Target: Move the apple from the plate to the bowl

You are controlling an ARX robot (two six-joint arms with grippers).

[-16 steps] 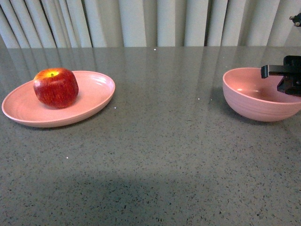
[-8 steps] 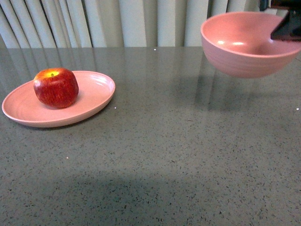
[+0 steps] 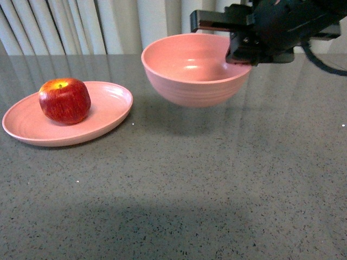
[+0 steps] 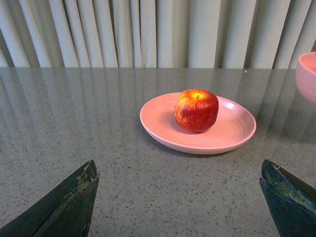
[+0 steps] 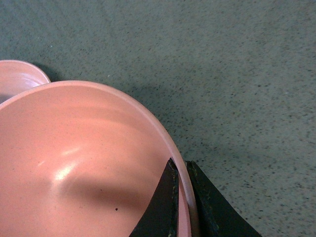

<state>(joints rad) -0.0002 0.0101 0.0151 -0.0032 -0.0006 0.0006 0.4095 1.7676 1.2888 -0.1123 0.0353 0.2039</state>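
Observation:
The red apple (image 3: 64, 100) sits on the shallow pink plate (image 3: 111, 108) at the table's left. Held in the air above mid-table, just right of the plate, is the deep pink bowl (image 3: 190, 73), empty. My right gripper (image 3: 238, 54) is shut on the bowl's right rim, one finger inside and one outside, as the right wrist view shows on the bowl (image 5: 74, 163) under the right gripper (image 5: 180, 168). In the left wrist view the apple (image 4: 196, 110) and plate (image 4: 232, 131) lie ahead of my open left gripper (image 4: 177, 170), with the bowl's edge (image 4: 307, 74) at the side.
The grey speckled table (image 3: 190, 189) stretches wide around plate and bowl. Pale curtains (image 3: 108, 24) hang behind the table's far edge. The right arm's dark body (image 3: 287, 21) reaches in from the upper right.
The right gripper has lifted the bowl off the table at the right and carried it left, toward the plate. Apple and plate have not moved.

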